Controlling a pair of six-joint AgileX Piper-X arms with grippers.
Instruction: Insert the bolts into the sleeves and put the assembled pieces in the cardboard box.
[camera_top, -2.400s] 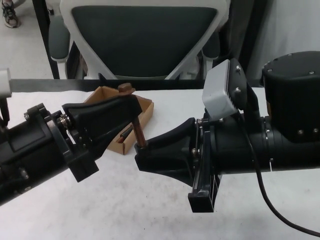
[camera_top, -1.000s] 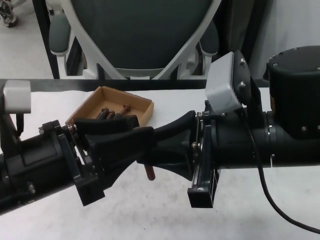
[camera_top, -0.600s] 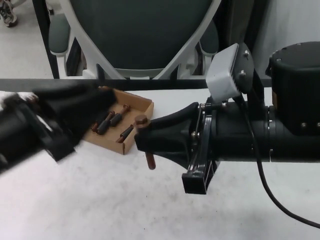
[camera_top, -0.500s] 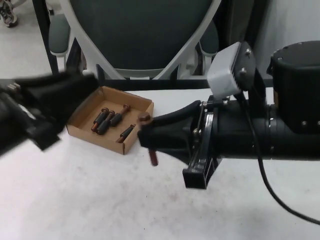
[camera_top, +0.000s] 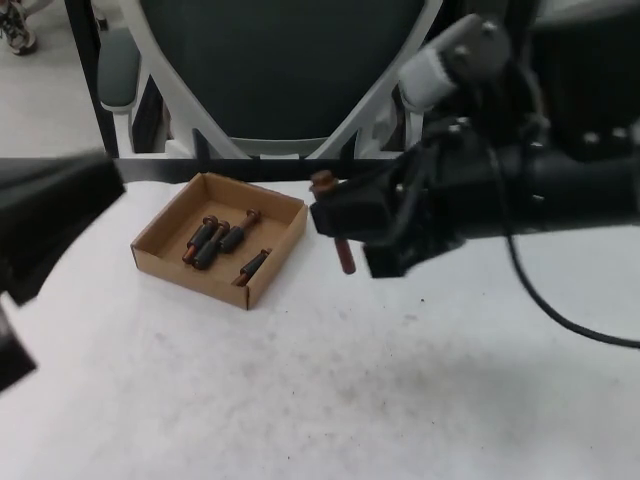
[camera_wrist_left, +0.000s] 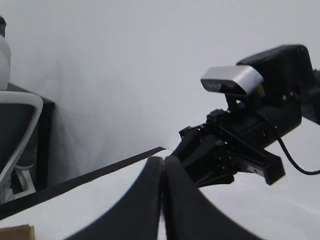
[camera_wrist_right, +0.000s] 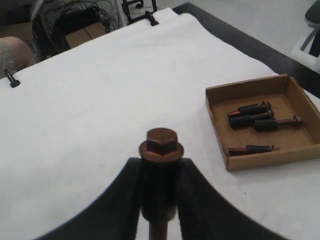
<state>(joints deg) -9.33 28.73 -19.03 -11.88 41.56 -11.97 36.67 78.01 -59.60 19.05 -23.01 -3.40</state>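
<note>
My right gripper (camera_top: 335, 215) is shut on an assembled piece (camera_top: 345, 256), a copper hex-head bolt (camera_wrist_right: 161, 144) standing upright in a dark sleeve (camera_wrist_right: 159, 192), held above the white bench just right of the cardboard box (camera_top: 190, 272). The box (camera_wrist_right: 270, 156) holds several assembled pieces (camera_top: 222, 240) lying flat (camera_wrist_right: 252, 109). My left gripper (camera_wrist_left: 162, 200) is shut with nothing in it, and its arm (camera_top: 45, 215) sits at the far left of the bench, apart from the box. The left wrist view also looks across at the right arm (camera_wrist_left: 240, 145).
A white cloth (camera_top: 330, 380) covers the bench, with open room in front of and to the right of the box. An office chair (camera_top: 270, 70) stands behind the dark back edge. A small black object (camera_wrist_right: 11, 80) lies far off on the cloth.
The left gripper let go of the bolt and drew back to the far left. The right gripper, keeping the assembled piece, rose and shifted right and toward the back.
</note>
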